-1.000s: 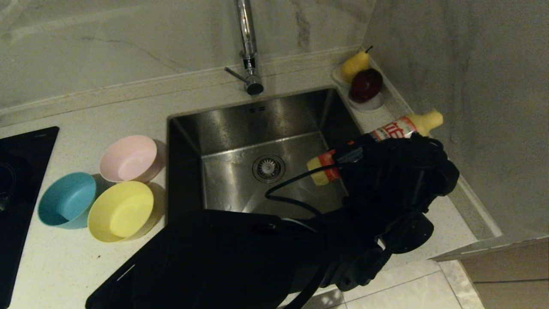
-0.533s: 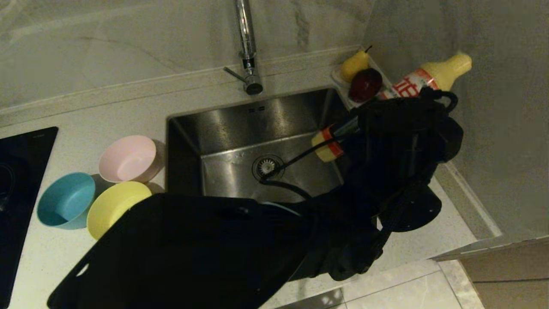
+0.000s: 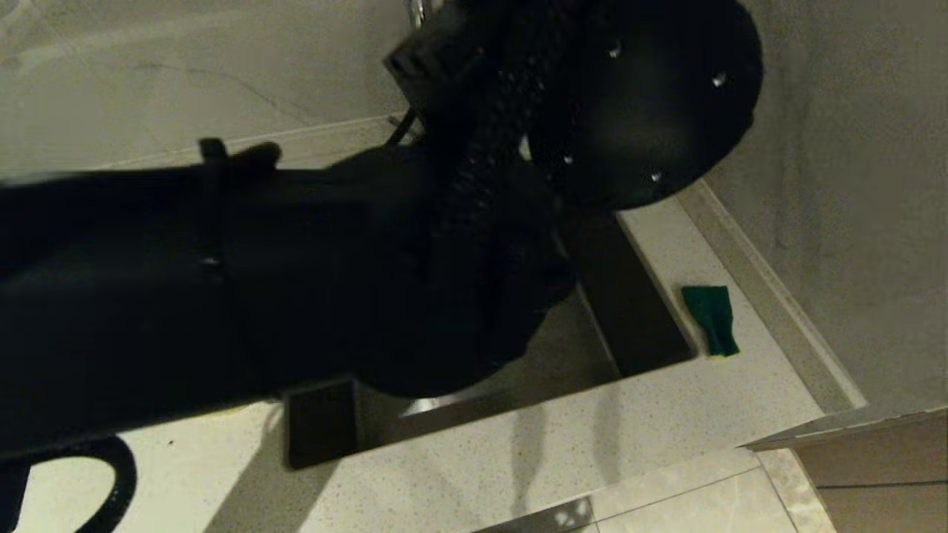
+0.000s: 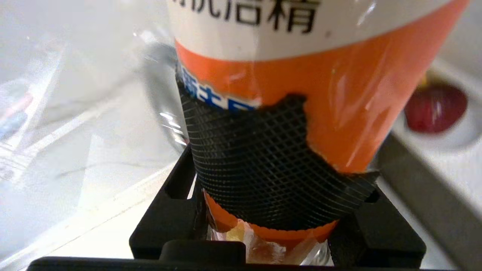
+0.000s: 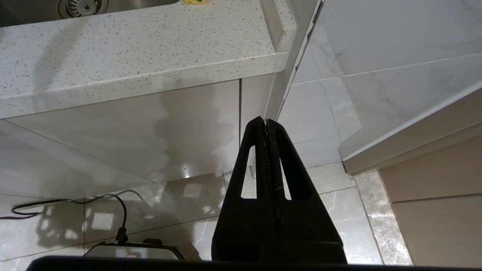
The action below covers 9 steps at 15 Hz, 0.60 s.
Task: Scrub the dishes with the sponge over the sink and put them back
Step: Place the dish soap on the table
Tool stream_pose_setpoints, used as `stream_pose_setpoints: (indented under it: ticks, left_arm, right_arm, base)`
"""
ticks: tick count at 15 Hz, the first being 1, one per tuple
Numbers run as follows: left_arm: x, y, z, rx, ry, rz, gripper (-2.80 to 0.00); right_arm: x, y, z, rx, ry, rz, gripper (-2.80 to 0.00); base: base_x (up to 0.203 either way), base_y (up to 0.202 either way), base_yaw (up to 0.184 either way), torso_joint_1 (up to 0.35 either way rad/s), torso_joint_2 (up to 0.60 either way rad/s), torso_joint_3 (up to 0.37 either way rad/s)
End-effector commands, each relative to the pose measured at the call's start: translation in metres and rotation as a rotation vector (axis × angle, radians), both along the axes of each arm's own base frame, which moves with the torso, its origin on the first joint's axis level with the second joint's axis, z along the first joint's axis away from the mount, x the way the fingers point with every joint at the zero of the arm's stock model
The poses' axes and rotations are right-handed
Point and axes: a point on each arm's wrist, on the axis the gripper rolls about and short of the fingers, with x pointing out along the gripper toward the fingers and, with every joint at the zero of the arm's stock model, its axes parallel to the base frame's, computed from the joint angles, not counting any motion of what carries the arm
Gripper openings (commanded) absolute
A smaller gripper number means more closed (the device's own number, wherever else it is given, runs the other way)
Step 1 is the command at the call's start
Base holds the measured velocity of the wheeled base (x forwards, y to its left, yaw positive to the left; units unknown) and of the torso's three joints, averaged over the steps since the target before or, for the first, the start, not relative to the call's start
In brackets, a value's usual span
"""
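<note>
Holding a detergent bottle (image 4: 301, 86) with an orange-and-white label, the left gripper (image 4: 278, 180) is raised high at upper centre of the head view, its arm blocking most of the sink (image 3: 629, 311). The sponge (image 3: 711, 320) lies green face up on the counter (image 3: 592, 444) at centre right, just beside the sink's right rim, long axis running toward the wall, well below that gripper. The right gripper (image 5: 266, 124), pressed together and empty, hangs in front of the counter. Hidden: all three bowls, the drain, most of the tap.

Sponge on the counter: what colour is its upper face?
Dark green sponge, clearest in the head view.
</note>
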Motion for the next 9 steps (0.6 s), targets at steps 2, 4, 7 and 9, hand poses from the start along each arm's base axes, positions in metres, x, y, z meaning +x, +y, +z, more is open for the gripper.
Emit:
stream_pose_setpoints:
  ticks: [2,4,7,9]
  left_arm:
    - [-0.017,0.034,0.035,-0.092,-0.051,-0.012,-2.80]
    - [-0.025,0.051,0.049,-0.133,-0.070,-0.014,-2.80]
    - [-0.039,0.080,0.072,-0.195,-0.101,-0.013,-2.80]
    - [-0.049,0.099,0.084,-0.229,-0.116,-0.013,-2.80]
  right_arm:
    - [0.000,0.000,0.000,0.000,0.002,-0.001,-2.80]
    - [0.000,0.000,0.000,0.001,0.001,0.000,-2.80]
    - [0.000,0.000,0.000,0.001,0.000,-0.001,-2.80]
    - [0.000,0.000,0.000,0.000,0.002,0.000,-2.80]
  base:
    - [0.000,0.000,0.000,0.000,0.00,0.000]
    - [0.000,0.000,0.000,0.000,0.00,0.000]
    - [0.000,0.000,0.000,0.000,0.00,0.000]
    - [0.000,0.000,0.000,0.000,0.00,0.000]
